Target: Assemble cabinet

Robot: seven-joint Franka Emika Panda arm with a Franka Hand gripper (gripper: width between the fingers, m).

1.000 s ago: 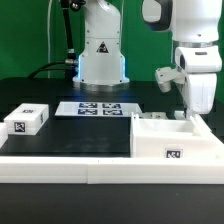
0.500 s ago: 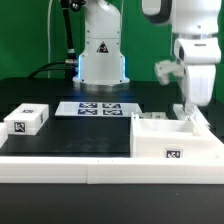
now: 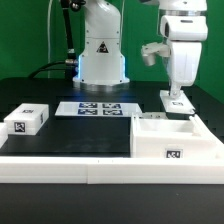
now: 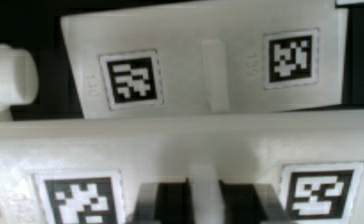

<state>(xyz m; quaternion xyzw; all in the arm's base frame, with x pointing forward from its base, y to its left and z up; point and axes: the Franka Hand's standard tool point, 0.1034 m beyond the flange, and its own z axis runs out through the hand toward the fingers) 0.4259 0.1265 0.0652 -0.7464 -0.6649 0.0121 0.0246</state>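
- White plastic, the cabinet (image 3: 152, 148) sat at the front of the black surface (image 3: 80, 135), toward the exterior view's right, its open compartments facing up and a square tag on its front wall.
- Just behind it hung a small white tagged block (image 3: 177, 101). The arm (image 3: 182, 55) held this block in the air with its jaws pointing down. They were closed on it.
- The jaws stood nearly closed: the wrist view showed only two dark bars close together at the picture's edge, over a white tagged face.
- The marker board (image 3: 100, 108) lay flat near the middle, well apart from the cabinet.
- Another tagged white block (image 3: 27, 121) sat at the exterior view's left.
- A long white rail (image 3: 70, 165) ran along the front, touching the cabinet's front corner.
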